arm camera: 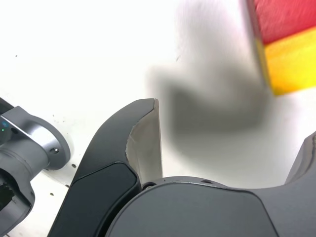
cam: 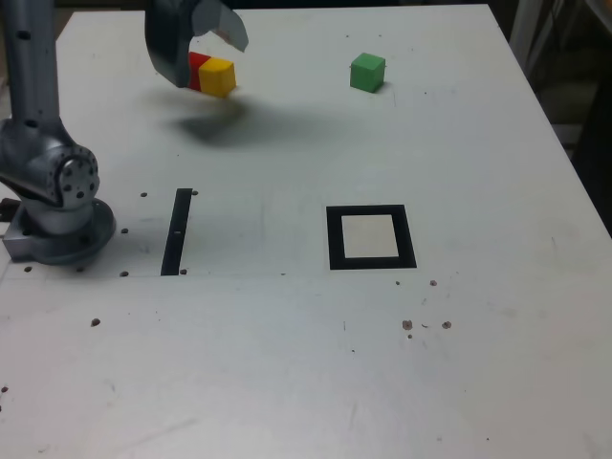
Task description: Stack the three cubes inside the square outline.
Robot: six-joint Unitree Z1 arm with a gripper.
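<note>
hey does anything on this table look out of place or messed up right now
Nothing looks damaged or spilled. The small red cube and yellow cube sit touching under the open grey gripper; the green cube stands apart. All are outside the black square outline.

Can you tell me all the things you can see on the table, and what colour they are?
red cube: one, red, far side, touching the yellow cube, partly behind the gripper
yellow cube: one, yellow, beside the red one
green cube: one, green, far side, alone
square outline: one, black with pale centre, mid-table, empty
black strip: one, black, near the arm base
table: one, white
gripper: one, grey, open, above the red cube
arm base: one, silver, exterior view's left
</note>
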